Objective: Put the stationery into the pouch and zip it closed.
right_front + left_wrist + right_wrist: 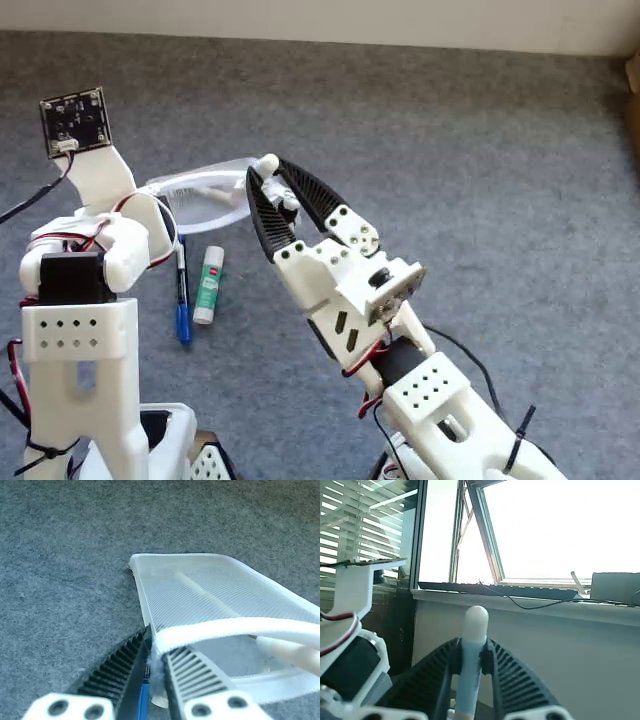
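A white mesh pouch [210, 600] lies on the grey carpet, its mouth held up. My left gripper [156, 642] is shut on the pouch's white rim band. My right gripper [268, 173] is shut on a white pen [268, 162] and holds it tilted over the pouch [200, 195]. The pen's rounded end sticks up well above the raised rim at the pouch's mouth. In the right wrist view the pen [472, 640] stands between the black fingers [510, 680]. A blue pen [182, 290] and a green-and-white glue stick [209, 285] lie side by side on the carpet near the left arm [100, 250].
Grey carpet [480, 150] stretches open to the right and back of the pouch. A pale wall strip runs along the far edge. The left arm's base [80, 370] stands close beside the blue pen.
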Robot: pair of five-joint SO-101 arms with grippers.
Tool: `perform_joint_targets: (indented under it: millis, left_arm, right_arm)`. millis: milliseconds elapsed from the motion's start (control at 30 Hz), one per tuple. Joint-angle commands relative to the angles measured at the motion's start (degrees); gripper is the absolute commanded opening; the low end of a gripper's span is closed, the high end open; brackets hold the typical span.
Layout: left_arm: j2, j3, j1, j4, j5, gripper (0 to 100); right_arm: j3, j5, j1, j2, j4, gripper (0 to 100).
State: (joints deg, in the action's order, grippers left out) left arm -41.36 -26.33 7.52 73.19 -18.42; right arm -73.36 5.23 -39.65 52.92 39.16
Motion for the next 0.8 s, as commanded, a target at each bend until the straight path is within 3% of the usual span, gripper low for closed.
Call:
perform_joint_targets:
  millis: [0, 533, 767]
  left_arm:
    - [0.0, -0.1, 0.0, -1.2, 0.6, 1]
    - [0.0, -0.2, 0.0, -1.2, 0.6, 1]
    - [0.0, -0.2, 0.0, -1.2, 0.6, 1]
  right_arm:
    - [0.7, 0.4, -1.7, 0.0, 1.2, 0.9]
    - [-1.9, 0.4, -2.6, 0.3, -9.6, 1.6]
    - [-2.0, 0.4, -3.6, 0.3, -14.8, 14.9]
